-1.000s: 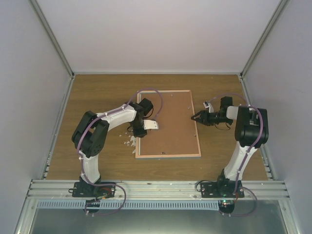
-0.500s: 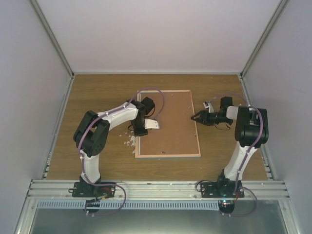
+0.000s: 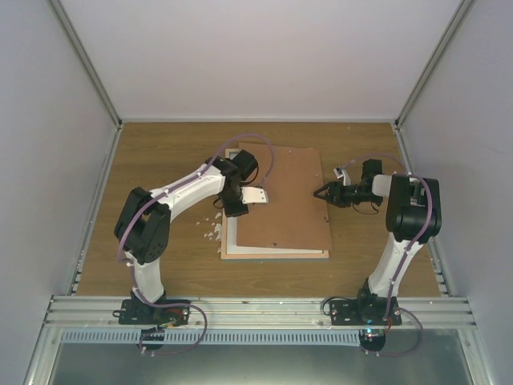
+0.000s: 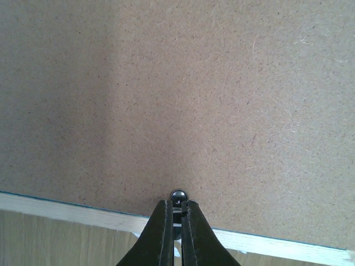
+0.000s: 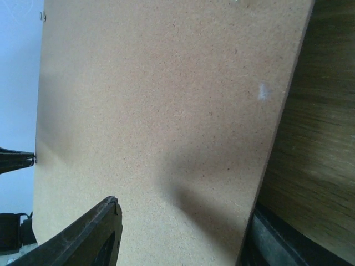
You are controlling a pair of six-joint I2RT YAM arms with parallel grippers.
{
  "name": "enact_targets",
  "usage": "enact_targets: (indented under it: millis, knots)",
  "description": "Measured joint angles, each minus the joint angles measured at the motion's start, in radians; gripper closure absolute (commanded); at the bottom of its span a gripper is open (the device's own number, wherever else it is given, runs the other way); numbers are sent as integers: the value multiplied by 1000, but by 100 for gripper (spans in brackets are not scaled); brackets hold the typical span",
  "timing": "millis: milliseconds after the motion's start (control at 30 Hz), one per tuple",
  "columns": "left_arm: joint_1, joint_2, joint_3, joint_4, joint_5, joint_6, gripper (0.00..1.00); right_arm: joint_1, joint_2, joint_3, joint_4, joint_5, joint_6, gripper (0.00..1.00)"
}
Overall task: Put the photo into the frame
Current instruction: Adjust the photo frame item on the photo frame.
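The frame (image 3: 272, 255) lies face down mid-table, its light wood edge (image 4: 66, 208) showing. The brown backing board (image 3: 284, 200) (image 4: 183, 94) (image 5: 161, 111) is tilted up along its left side. Under it a pale sheet (image 3: 233, 237) shows; I cannot tell what it is. The photo is hidden. My left gripper (image 3: 239, 208) (image 4: 177, 209) is shut on a small metal tab (image 4: 178, 195) at the board's left edge. My right gripper (image 3: 320, 192) (image 5: 183, 238) is open at the board's right edge, fingers (image 5: 97, 233) wide apart astride that edge.
Small white scraps (image 3: 215, 233) lie on the wooden table (image 3: 152, 160) just left of the frame. Pale walls close the cell on the left, back and right. An aluminium rail (image 3: 256, 305) with both arm bases runs along the near edge.
The left gripper closed on the tab and rose, tilting the board's left side up out of the frame and baring the pale sheet. The right jaws widened slightly.
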Motion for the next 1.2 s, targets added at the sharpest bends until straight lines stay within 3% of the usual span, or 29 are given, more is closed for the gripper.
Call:
enact_targets:
  millis: [233,467,633,733,867,967,1067,1200]
  knots:
    - [4,-92,-79,1,-22,0,100,0,1,0,-18,-49,-8,68]
    - [13,-86,-111,29,-14,-13,100,-39,33,1,-49,-143,-45,78]
    - [13,-61,-131,91,3,-17,100,-80,58,1,-64,-182,-50,96]
    - [13,-45,-135,112,15,-26,99,-100,63,0,-83,-197,-34,99]
    - [13,-23,-135,151,35,-45,62,-132,81,-2,-85,-203,-36,99]
    - [17,-18,-134,182,71,-61,49,-151,107,-8,-83,-199,-35,99]
    - [34,-19,-133,203,105,-76,46,-165,112,-12,-83,-209,-36,100]
    - [89,-29,-133,240,117,-97,52,-170,112,-12,-84,-210,-37,99]
